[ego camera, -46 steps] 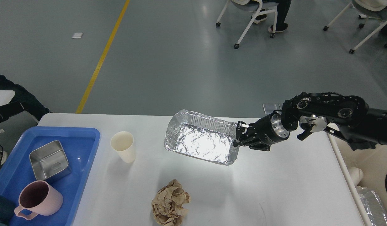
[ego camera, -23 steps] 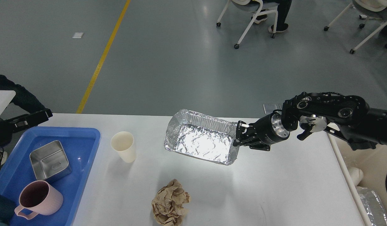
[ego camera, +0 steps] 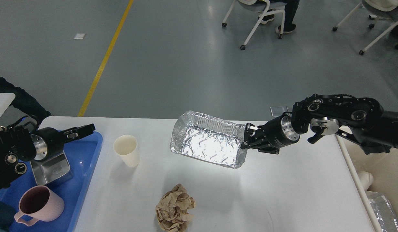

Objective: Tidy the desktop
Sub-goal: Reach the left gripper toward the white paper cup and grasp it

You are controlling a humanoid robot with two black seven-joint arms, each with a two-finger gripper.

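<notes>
A lab or test hall: grey floor (ego camera: 173, 64) with a yellow line (ego camera: 104, 61), wheeled chairs (ego camera: 253, 19) at upper right.

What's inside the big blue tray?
In the blue tray sit a square metal tin and a pink mug. The left gripper and its arm cover part of the tray, so anything beneath them is hidden.

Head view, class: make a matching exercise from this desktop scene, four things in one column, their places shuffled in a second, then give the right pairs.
Things:
1. foil tray
2. paper cup
3. pink mug
4. crumpled brown paper

Places:
A. in the blue tray
B. near edge of the desktop
C. gripped at its rim by the right gripper
D. upright between both trays

Pairs: 1-C, 2-D, 3-A, 4-B
</notes>
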